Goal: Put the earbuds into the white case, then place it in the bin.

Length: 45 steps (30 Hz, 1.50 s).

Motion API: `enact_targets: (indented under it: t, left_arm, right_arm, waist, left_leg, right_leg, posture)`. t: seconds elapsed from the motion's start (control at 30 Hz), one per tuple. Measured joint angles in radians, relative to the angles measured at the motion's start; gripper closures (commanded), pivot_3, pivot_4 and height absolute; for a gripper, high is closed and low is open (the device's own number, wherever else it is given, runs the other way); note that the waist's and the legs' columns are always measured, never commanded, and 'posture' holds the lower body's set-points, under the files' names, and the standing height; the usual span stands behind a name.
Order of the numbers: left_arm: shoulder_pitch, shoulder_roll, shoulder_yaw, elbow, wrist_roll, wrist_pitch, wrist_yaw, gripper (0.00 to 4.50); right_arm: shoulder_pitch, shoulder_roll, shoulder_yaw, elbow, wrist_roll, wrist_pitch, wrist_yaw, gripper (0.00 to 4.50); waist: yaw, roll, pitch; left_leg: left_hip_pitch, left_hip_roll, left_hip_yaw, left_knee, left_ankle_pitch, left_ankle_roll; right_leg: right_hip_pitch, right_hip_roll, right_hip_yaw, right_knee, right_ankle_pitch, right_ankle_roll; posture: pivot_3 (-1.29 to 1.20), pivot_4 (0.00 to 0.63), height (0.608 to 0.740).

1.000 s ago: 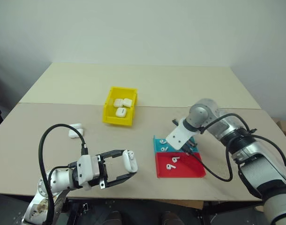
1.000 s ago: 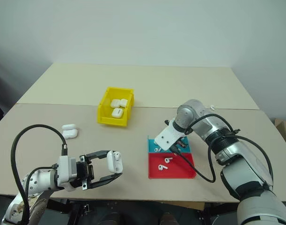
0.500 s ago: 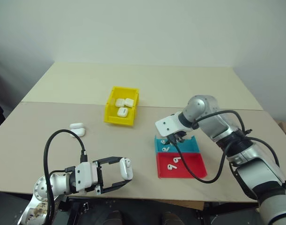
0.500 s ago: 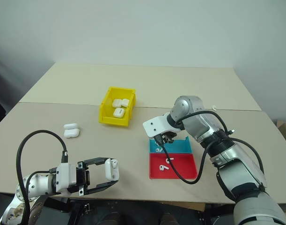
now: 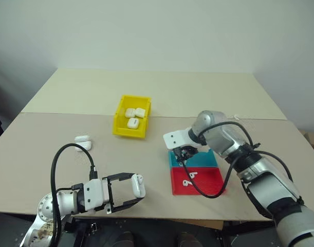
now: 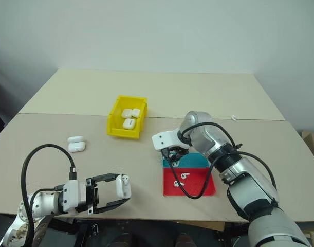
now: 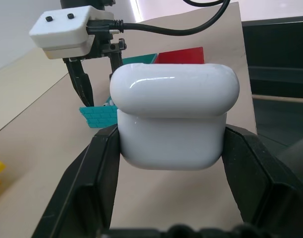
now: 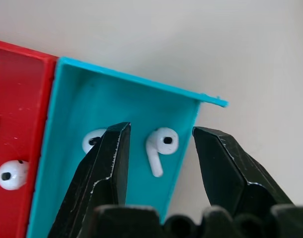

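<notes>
earbuds (image 8: pixel 159 145) | right fingers (image 8: pixel 161 163) now straddle one | earlier alongside tray

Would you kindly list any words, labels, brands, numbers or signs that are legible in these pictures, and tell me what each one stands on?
None: no text, number or sign can be read anywhere.
The glossy white rounded earbud case held in the left pincer is plain.
The small yellow plastic bin, shallow blue tray and shallow red tray are unmarked.
The white camera box on the right pincer shows two dark dots, no lettering.
</notes>
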Motion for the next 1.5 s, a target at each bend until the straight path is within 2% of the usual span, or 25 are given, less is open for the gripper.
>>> enact_targets:
  t: [0.33, 0.47, 0.93, 1.03, 1.07, 1.1, 1.5]
  left_arm:
    - [0.003, 0.0, -0.002, 0.0, 0.012, -0.016, 0.008, 1.72]
    - [0.001, 0.0, -0.005, 0.0, 0.012, -0.019, 0.009, 1.72]
    - [0.0, 0.0, -0.006, 0.0, 0.014, -0.019, 0.019, 1.72]
    - [0.0, 0.0, -0.007, 0.0, 0.015, -0.019, 0.021, 1.72]
    - [0.0, 0.0, -0.007, 0.0, 0.015, -0.019, 0.022, 1.72]
    - [0.0, 0.0, -0.007, 0.0, 0.016, -0.019, 0.023, 1.72]
    - [-0.005, 0.0, -0.007, -0.001, 0.03, -0.019, 0.029, 1.72]
  right_arm:
    - [-0.007, 0.008, 0.01, 0.032, -0.007, 0.003, -0.005, 2.06]
    - [-0.007, 0.007, 0.011, 0.032, -0.01, 0.002, -0.003, 2.87]
    - [-0.006, 0.004, 0.012, 0.03, -0.012, -0.026, 0.003, 2.87]
    - [-0.006, 0.004, 0.013, 0.03, -0.013, -0.03, 0.002, 3.46]
    - [-0.006, 0.004, 0.014, 0.03, -0.013, -0.033, 0.002, 3.78]
    - [-0.005, 0.004, 0.015, 0.029, -0.013, -0.036, 0.002, 3.89]
    - [0.011, -0.01, 0.014, -0.005, -0.019, -0.058, 0.0, 3.89]
  waist:
    - [0.0, 0.0, 0.0]
    - [0.0, 0.0, 0.0]
    - [0.0, 0.0, 0.0]
    - [0.0, 0.0, 0.0]
    - [0.0, 0.0, 0.0]
    - [0.0, 0.0, 0.0]
    - [0.0, 0.0, 0.0]
  left_leg:
    - [0.0, 0.0, 0.0, 0.0, 0.0, 0.0]
    - [0.0, 0.0, 0.0, 0.0, 0.0, 0.0]
    - [0.0, 0.0, 0.0, 0.0, 0.0, 0.0]
    - [0.0, 0.0, 0.0, 0.0, 0.0, 0.0]
    - [0.0, 0.0, 0.0, 0.0, 0.0, 0.0]
    - [0.0, 0.0, 0.0, 0.0, 0.0, 0.0]
    - [0.0, 0.0, 0.0, 0.0, 0.0, 0.0]
  right_leg:
    - [0.0, 0.0, 0.0, 0.0, 0.0, 0.0]
    - [0.0, 0.0, 0.0, 0.001, 0.0, 0.0]
    - [0.0, 0.0, 0.0, 0.001, 0.0, 0.0]
    - [0.0, 0.0, 0.0, 0.001, 0.0, 0.0]
    - [0.0, 0.0, 0.0, 0.001, 0.0, 0.0]
    - [0.0, 0.0, 0.0, 0.001, 0.0, 0.0]
    - [-0.001, 0.0, 0.0, 0.001, 0.0, 0.0]
  posture:
    - [0.0, 0.15, 0.74]
    - [0.0, 0.15, 0.74]
    - [0.0, 0.15, 0.74]
    - [0.0, 0.15, 0.74]
    - [0.0, 0.15, 0.74]
    - [0.0, 0.15, 0.74]
    - [0.0, 0.15, 0.74]
